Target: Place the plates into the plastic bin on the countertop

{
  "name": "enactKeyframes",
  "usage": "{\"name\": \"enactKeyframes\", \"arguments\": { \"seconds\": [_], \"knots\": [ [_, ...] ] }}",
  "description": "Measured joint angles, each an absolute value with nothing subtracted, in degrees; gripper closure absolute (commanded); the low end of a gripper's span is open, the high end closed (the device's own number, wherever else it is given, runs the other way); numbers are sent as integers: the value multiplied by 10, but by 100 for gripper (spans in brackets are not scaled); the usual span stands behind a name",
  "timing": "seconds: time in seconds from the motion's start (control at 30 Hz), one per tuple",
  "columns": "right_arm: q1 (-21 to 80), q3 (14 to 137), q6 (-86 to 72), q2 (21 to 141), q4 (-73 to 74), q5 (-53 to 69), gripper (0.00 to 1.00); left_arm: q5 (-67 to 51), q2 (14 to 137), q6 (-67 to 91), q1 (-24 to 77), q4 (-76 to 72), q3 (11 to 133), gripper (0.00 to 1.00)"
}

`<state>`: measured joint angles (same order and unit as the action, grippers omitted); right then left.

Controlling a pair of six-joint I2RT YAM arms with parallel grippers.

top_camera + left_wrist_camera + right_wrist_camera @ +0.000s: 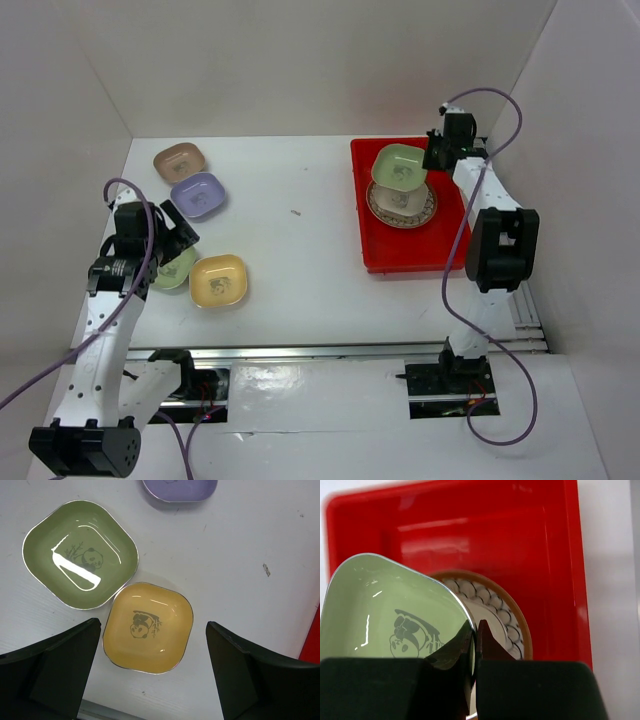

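- Nearest the arm bases, the left gripper point(154, 628) hangs over the flat white countertop point(300, 270) with its jaws wide apart, holding nothing.
- Below and between its black fingers point(55, 665) lies a yellow rounded-square plate point(148, 627) with a dark panda print.
- An olive-green rounded-square plate point(80, 554) sits just beside it, and their rims meet at one corner. In the top view the left arm hides part of it.
- Farther back lie a lavender rounded-square plate point(197, 194) and, just behind it, a pinkish-brown one point(179, 159).
- A small dark speck point(296, 211) lies on the open counter.
- To the right is the bright red shallow plastic bin point(385, 250), with a round brown lattice-patterned plate point(402, 208) flat inside.
- At the bin's far side, the right gripper point(475, 635) is clamped on the rim of a pale green rounded-square plate point(385, 615). The plate is tilted over the lattice plate and covers part of it; whether the two touch cannot be told.
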<state>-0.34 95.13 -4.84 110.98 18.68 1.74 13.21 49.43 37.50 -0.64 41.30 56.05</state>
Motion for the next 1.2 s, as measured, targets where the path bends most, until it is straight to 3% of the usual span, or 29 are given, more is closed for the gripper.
{"name": "enactKeyframes", "arguments": {
  "seconds": [0.17, 0.23, 0.27, 0.3, 0.33, 0.37, 0.7, 1.0, 1.2],
  "knots": [
    [-20, 897, -46, 1110, 184, 42, 100, 127, 496, 375, -6, 408, 561, 0],
    [-20, 890, -46, 1110, 183, 44, 90, 126, 496, 375, -6, 406, 561, 0],
    [-20, 887, -47, 1110, 180, 46, 45, 126, 497, 374, -6, 406, 561, 0],
    [-20, 885, -51, 1109, 178, 47, 30, 125, 497, 373, -6, 406, 561, 0],
    [-20, 882, -50, 1109, 173, 47, 24, 125, 498, 373, -6, 406, 561, 0],
    [-20, 877, -52, 1108, 168, 47, 0, 125, 498, 373, -6, 406, 561, 0],
    [38, 860, -59, 1042, 158, 11, 0, 134, 499, 376, -7, 404, 561, 0],
    [423, 781, -116, 999, 79, 10, 0, 249, 489, 427, -51, 451, 567, 0],
    [559, 788, -149, 1073, 64, -4, 0, 279, 474, 441, -87, 463, 567, 0]
  ]
}}
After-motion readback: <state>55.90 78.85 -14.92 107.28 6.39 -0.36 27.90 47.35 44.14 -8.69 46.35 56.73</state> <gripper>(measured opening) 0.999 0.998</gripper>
